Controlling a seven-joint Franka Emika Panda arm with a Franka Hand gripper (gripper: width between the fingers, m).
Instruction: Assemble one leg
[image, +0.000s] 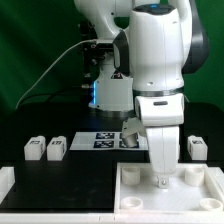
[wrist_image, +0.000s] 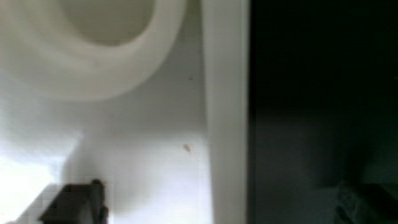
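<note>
Two legs (image: 35, 149) (image: 57, 148), small white blocks with tags, lie at the exterior view's left. A third leg (image: 197, 147) lies at the right. The large white square top (image: 135, 200) lies at the front right. My gripper (image: 160, 180) points straight down, low over the top near its far wall. In the wrist view my gripper (wrist_image: 214, 205) is open and empty. One dark fingertip (wrist_image: 71, 205) is over the top's white floor (wrist_image: 143, 130) and the other is faint over the dark table. The top's wall (wrist_image: 222, 100) runs between them. A round corner hole (wrist_image: 107, 25) shows nearby.
The marker board (image: 100, 141) lies flat behind the top, mid-table. A white object (image: 130, 130) beside it is partly hidden by my arm. A white strip (image: 8, 182) borders the table's front left. A green backdrop stands behind.
</note>
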